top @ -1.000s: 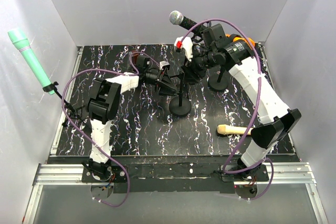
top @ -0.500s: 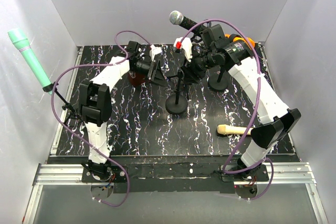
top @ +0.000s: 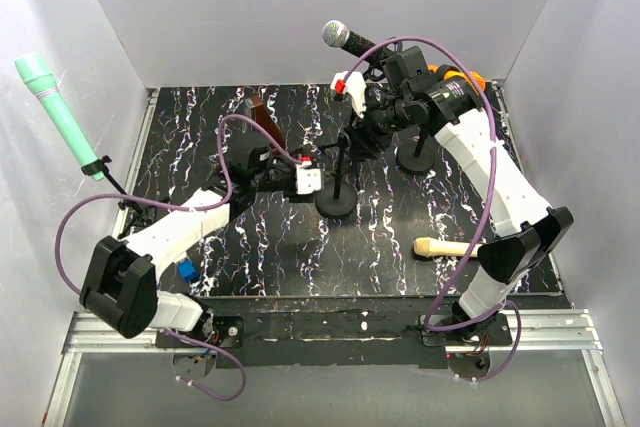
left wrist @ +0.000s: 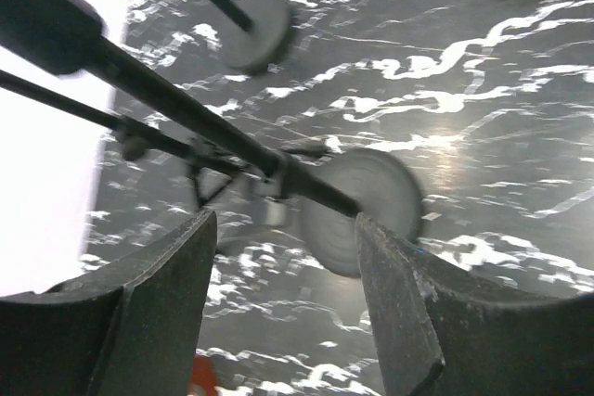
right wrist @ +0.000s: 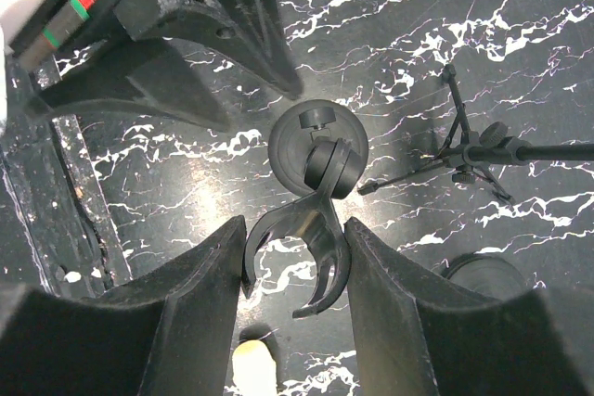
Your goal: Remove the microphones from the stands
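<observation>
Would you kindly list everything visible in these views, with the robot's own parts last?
Teal microphone: one, teal, on tripod stand, far left.
Black microphone: one, black with silver head, raised at back centre.
Cream microphone: one, cream, lying on table's right.
Round-base stands: two, black, centre and right rear.
Clip: one, black, empty, atop centre stand.
Brown object: one, brown, back left-centre.
Blue object: one, blue, left front.
Orange object: one, orange, right rear corner.
Table: one, black marbled.
Left pincer: one, black, open by centre stand.
Right pincer: one, black, closed on clip.
</observation>
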